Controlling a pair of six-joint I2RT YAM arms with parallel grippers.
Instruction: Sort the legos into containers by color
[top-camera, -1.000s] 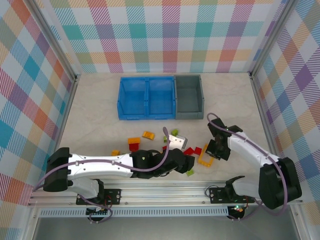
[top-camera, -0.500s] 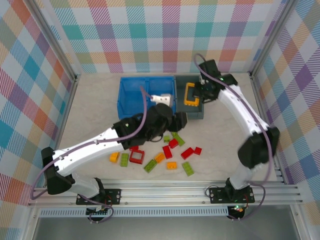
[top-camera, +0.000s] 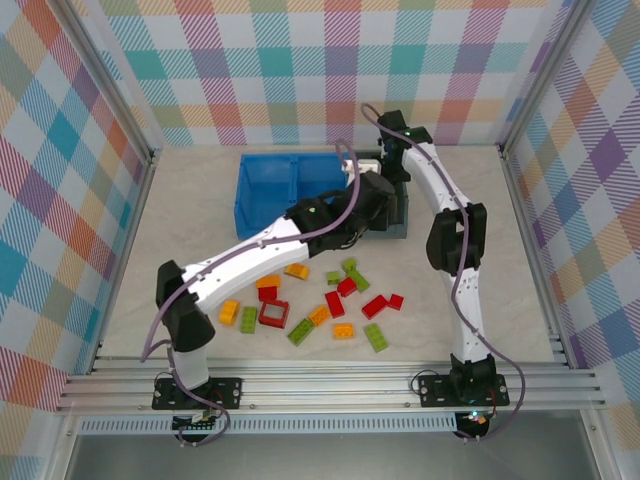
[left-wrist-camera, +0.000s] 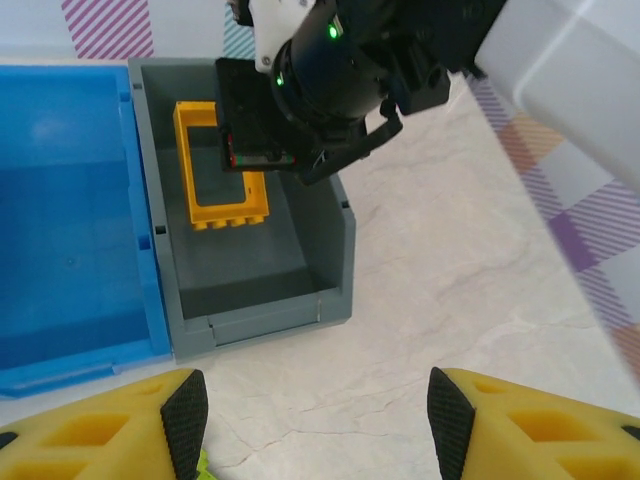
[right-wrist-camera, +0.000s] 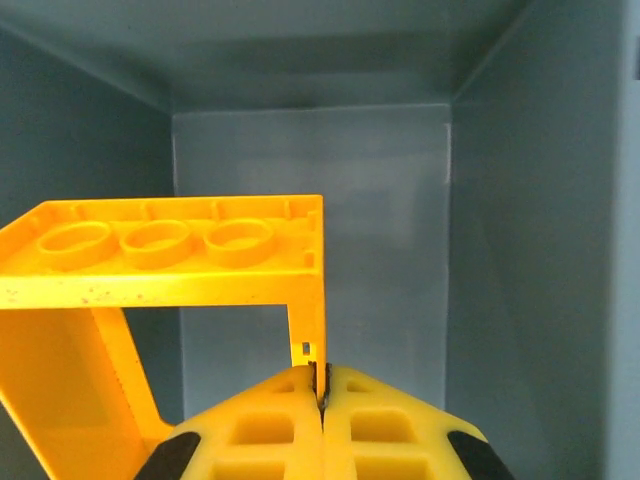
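**A:** What has the right pincer (right-wrist-camera: 320, 395) got?

**B:** It is clenched on the yellow frame brick (right-wrist-camera: 150, 285). The two fingertips meet on one thin side of the frame. The rest of the frame stands out above the tips and to their left, hollow underside facing up in the wrist view.

**A:** And where is that pincer?

**B:** Inside the dark grey bin (left-wrist-camera: 340, 240). The bin's walls rise to either side of the fingers and straight ahead of them. I cannot tell whether the frame touches the bin floor.

**A:** The left pincer (left-wrist-camera: 316, 400)?

**B:** Released, with its fingers standing wide apart and only bare table (top-camera: 200, 220) between them. It hangs just short of the grey bin's near wall. The frame and the other pincer lie ahead of it and a little left, and the blue bin (left-wrist-camera: 60, 200) sits further left, touching the grey one.

**A:** The other bricks?

**B:** The loose legos (top-camera: 335, 303) lie scattered on the table behind both pincers, toward the arm bases. They are a mix of red, green and orange. A red frame brick (top-camera: 273, 315) is among them, well apart from either pincer.
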